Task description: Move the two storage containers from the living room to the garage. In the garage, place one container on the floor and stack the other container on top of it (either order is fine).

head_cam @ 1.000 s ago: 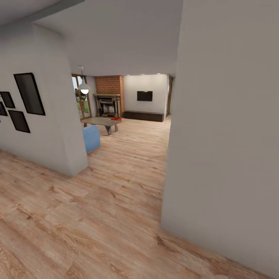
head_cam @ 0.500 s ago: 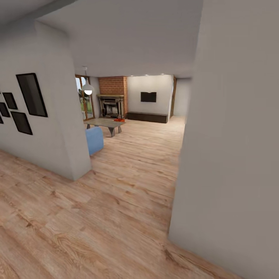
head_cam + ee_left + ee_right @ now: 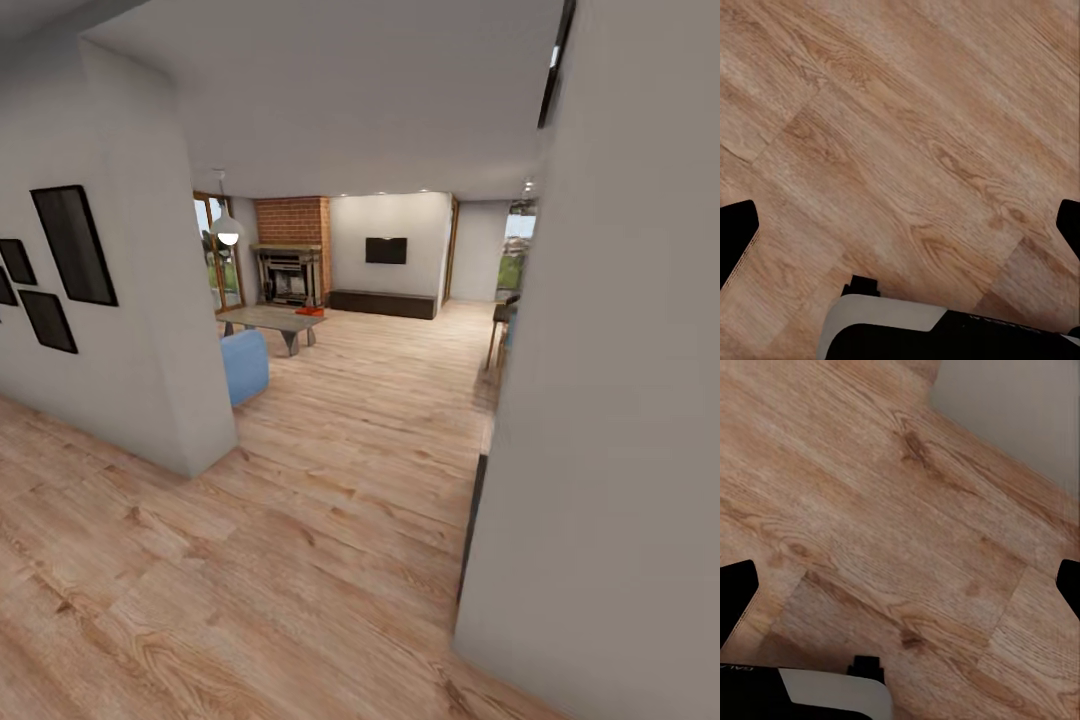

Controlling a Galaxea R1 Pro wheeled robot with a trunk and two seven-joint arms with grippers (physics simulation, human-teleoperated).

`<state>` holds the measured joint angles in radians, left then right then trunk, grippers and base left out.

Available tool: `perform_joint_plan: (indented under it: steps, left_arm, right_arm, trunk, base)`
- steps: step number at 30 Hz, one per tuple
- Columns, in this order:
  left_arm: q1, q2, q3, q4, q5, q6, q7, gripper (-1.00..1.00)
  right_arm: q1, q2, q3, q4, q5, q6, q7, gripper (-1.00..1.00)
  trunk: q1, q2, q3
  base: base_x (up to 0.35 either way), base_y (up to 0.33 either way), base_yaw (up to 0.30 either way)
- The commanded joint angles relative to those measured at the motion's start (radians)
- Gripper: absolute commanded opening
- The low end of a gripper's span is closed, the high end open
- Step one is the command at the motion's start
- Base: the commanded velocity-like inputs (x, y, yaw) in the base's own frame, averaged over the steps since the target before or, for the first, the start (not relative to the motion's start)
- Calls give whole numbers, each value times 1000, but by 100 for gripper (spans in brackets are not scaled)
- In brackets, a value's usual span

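both end effectors (image 3: 900, 225) (image 3: 900, 585) spread wide, holding nothing.

partial legible text, "GAL" on the gripper housing in the right wrist view

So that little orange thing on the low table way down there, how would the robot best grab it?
It is too far off to judge its shape. The orange-red container sits at the coffee table end beside the open wood floor, so approaching from that side and pinching one wall at its rim seems best; the blue sofa crowds the other end.
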<state>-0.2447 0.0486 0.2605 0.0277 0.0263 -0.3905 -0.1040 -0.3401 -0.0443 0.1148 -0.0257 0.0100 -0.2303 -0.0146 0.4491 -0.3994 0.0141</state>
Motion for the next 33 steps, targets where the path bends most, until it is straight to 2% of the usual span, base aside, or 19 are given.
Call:
perform_joint_plan:
  steps: [1, 9, 33]
  left_arm:
    - [-1, 0, 7, 3, 3, -4, -8, 100]
    - [-1, 1, 8, 3, 4, -2, -8, 100]
    - [-1, 3, 8, 3, 7, -1, -8, 100]
  right_arm:
    - [0, 0, 6, 1, 1, -3, -1, 100]
    - [0, 0, 6, 1, 1, -3, -1, 100]
    - [0, 0, 6, 1, 2, -3, -2, 100]
  trunk:
    - [1, -1, 0]
    - [1, -1, 0]
    - [1, -1, 0]
  base:
    - [315, 143, 0]
    - [315, 109, 0]
    - [317, 32, 0]
